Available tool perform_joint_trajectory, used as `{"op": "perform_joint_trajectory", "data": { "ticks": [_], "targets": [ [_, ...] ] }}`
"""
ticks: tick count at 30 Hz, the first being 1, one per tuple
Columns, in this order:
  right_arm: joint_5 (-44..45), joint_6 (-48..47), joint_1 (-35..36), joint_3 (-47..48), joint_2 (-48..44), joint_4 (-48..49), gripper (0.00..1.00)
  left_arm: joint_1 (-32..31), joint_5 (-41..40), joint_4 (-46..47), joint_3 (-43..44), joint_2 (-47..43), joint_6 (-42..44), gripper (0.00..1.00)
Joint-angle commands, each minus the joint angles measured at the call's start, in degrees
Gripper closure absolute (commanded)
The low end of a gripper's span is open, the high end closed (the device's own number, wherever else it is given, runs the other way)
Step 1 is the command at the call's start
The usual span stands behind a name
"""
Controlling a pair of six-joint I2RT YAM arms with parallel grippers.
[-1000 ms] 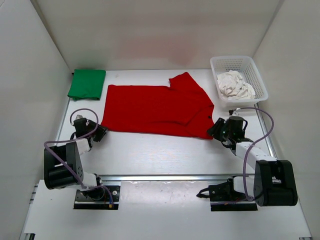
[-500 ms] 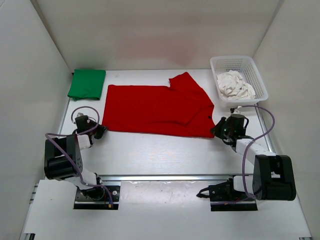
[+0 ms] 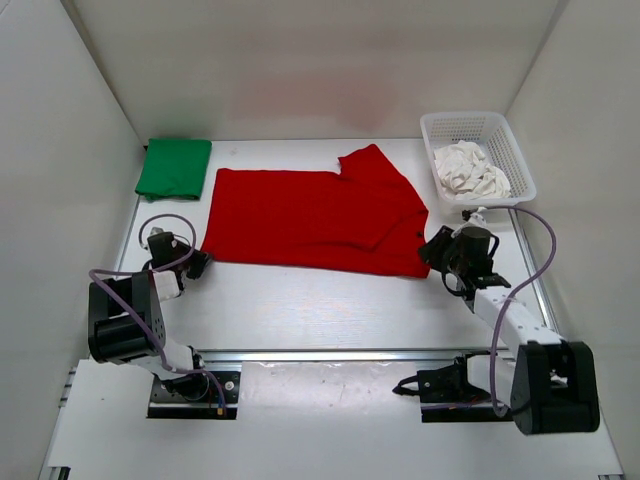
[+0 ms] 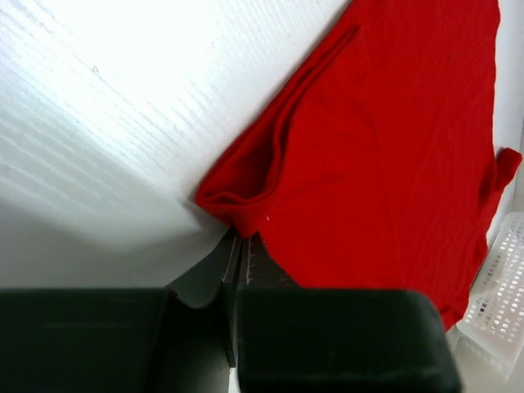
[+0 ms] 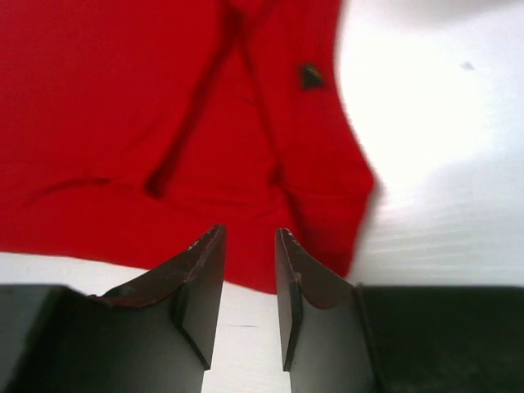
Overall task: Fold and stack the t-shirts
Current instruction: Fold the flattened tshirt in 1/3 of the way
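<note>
The red t-shirt (image 3: pixel 310 215) lies spread flat in the middle of the table. My left gripper (image 3: pixel 201 263) is at its near left corner. In the left wrist view the jaws (image 4: pixel 238 239) are shut on that bunched corner of the red t-shirt (image 4: pixel 385 164). My right gripper (image 3: pixel 431 251) is at the near right corner. In the right wrist view it (image 5: pixel 250 239) is open, and the hem of the red t-shirt (image 5: pixel 164 123) lies at its tips. The green t-shirt (image 3: pixel 175 167) lies folded at the back left. The off-white t-shirt (image 3: pixel 468 170) lies crumpled in the basket.
A white plastic mesh basket (image 3: pixel 522 172) stands at the back right, close behind my right arm. White walls close in the table on the left, back and right. A metal rail (image 3: pixel 330 353) runs along the near edge.
My right arm has swung its elbow out to the right and its gripper has moved slightly left and back toward the shirt corner. My left gripper has barely moved.
</note>
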Motion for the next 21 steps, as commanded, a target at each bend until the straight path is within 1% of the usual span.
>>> {"op": "perform_joint_trajectory", "data": {
  "ticks": [1, 3, 4, 5, 6, 8, 11, 14, 16, 19, 21],
  "targets": [
    [4.69, -0.45, 4.94, 0.43, -6.03, -0.39, 0.72, 0.15, -2.14, -0.22, -1.15, -3.77, 0.68, 0.97],
    [4.79, -1.06, 7.67, 0.86, -5.69, -0.48, 0.81, 0.49, -2.15, -1.02, -0.80, -4.47, 1.13, 1.00],
    [4.35, -1.68, 9.60, 1.48, -4.03, -0.48, 0.88, 0.50, -1.53, -0.85, -1.67, -4.21, 0.87, 1.00],
    [3.74, -1.77, 9.79, 1.92, -2.88, -0.31, 0.89, 0.33, -1.01, -0.58, -2.02, -4.73, 0.52, 1.00],
    [1.82, -2.64, 10.49, 3.05, 0.17, 0.65, 0.92, 0.58, -0.74, -0.15, -2.81, -5.26, 0.51, 1.00],
    [-2.58, -4.40, 11.02, 7.96, 7.37, -0.57, 0.96, 0.94, -0.30, -0.23, -3.96, -5.53, 0.51, 1.00],
    [-2.15, -5.72, 12.25, 11.41, 14.24, -0.92, 1.00, 1.46, 0.32, -0.58, -4.22, -5.70, 0.78, 1.00],
    [-3.82, -4.85, 11.29, 10.98, 18.21, -0.74, 1.00, 2.52, 0.23, -1.55, -4.58, -6.32, 1.48, 1.00],
    [-4.17, -3.71, 10.59, 8.36, 18.31, -0.05, 1.00, 3.66, 1.45, -2.16, -5.10, -6.94, 1.39, 1.00],
    [-3.30, -2.04, 9.88, 2.20, 15.94, 0.66, 1.00, 5.77, 3.56, -3.57, -6.94, -8.86, 2.18, 1.00],
    [-4.08, -0.90, 9.09, -3.50, 10.95, 0.75, 1.00, 6.04, 4.89, -4.79, -9.66, -11.23, 2.80, 1.00]
  ]
}}
